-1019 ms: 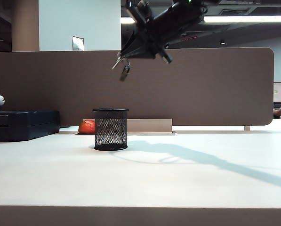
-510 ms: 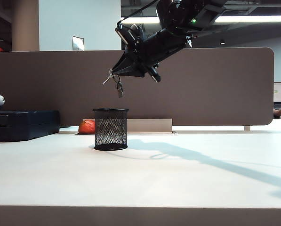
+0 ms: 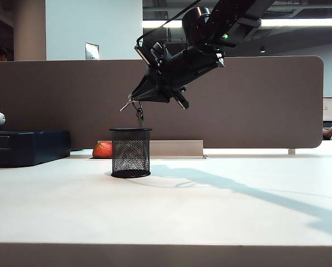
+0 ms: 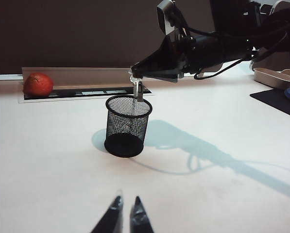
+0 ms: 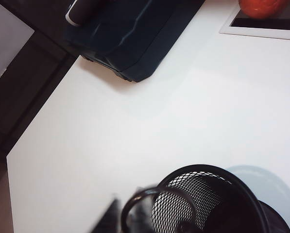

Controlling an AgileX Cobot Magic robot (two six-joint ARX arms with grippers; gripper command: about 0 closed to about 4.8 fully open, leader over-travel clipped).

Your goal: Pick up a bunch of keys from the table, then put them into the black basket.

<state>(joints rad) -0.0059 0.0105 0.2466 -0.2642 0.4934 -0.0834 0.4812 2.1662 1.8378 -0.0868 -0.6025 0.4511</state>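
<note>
The white counter (image 3: pixel 221 211) spreads wide, carrying a dark blue-black case (image 3: pixel 26 147) at its far left and an orange fruit (image 3: pixel 103 149) by the back partition. Near the fruit stands the black basket (image 3: pixel 130 152), upright on the counter. The right arm reaches in from above, its right pincer (image 3: pixel 133 100) poised over the basket's rim and pinching the bunch of keys (image 3: pixel 138 114), which dangles just above the opening, its lowest part about level with the rim. In the left wrist view the left pincer (image 4: pixel 125 208) hovers well above bare counter, well apart from the basket, tips nearly pressed together.
</note>
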